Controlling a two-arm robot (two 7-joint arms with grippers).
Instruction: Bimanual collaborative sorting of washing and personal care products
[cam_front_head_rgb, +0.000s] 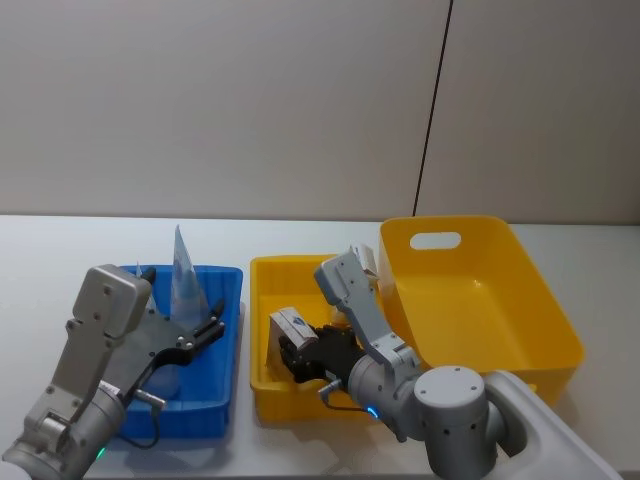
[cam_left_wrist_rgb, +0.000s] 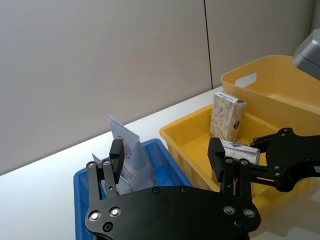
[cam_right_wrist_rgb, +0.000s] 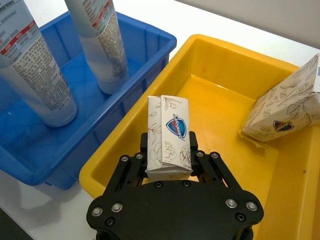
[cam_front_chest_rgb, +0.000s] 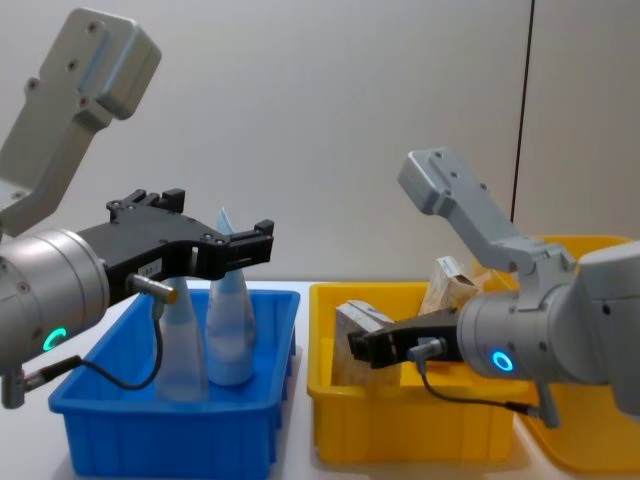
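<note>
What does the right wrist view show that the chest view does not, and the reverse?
Right wrist view, not chest: the blue shield mark on the white carton that the right pincer clamps, and the print on the two tubes. Chest view, not right wrist: the left pincer, open, level with the tubes' tapered tops. Shared: the tubes upright in the blue bin, the held carton at the small yellow bin, and a tilted cream carton in that bin.
</note>
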